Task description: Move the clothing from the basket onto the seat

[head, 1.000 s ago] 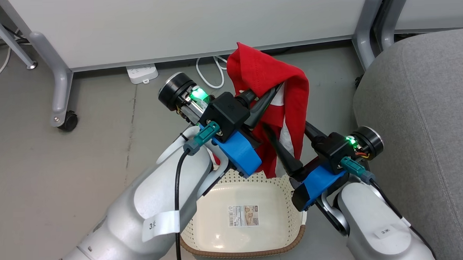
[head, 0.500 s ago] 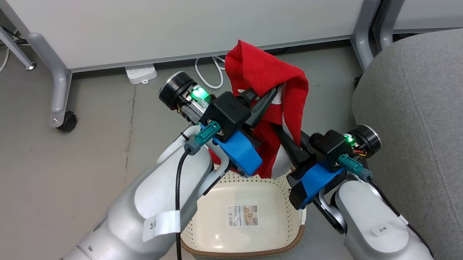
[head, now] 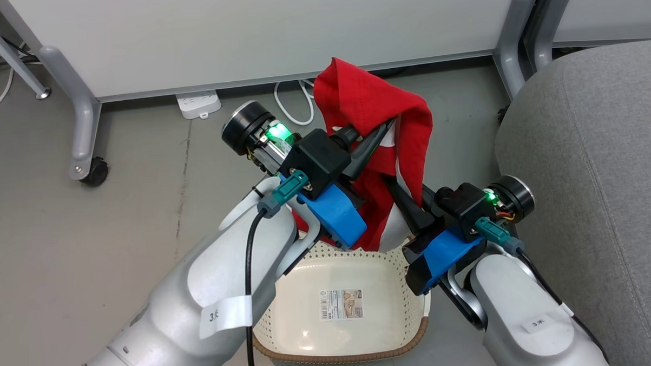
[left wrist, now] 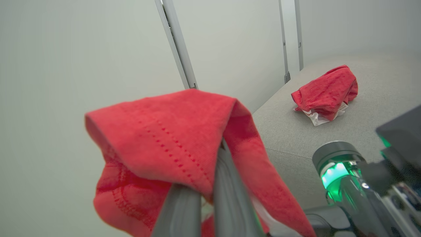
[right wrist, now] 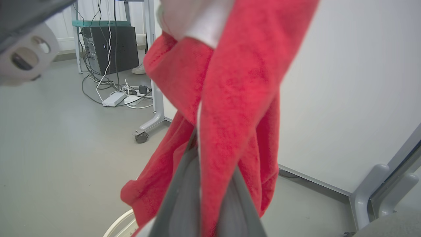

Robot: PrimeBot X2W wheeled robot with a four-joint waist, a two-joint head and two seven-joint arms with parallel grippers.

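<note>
The left gripper (head: 374,142) is clamped shut on the upper folds of a red garment (head: 371,103), holding it in the air above the far end of the basket (head: 331,357). The right gripper (head: 400,195), just beside it and lower, has its fingers pinched together on a hanging strip of the same cloth. The basket stands on the grey floor (head: 89,240) with a paper label (head: 341,304) in its bottom. The seat (head: 590,157) lies to the right, and a second red garment (left wrist: 325,92) rests on it.
</note>
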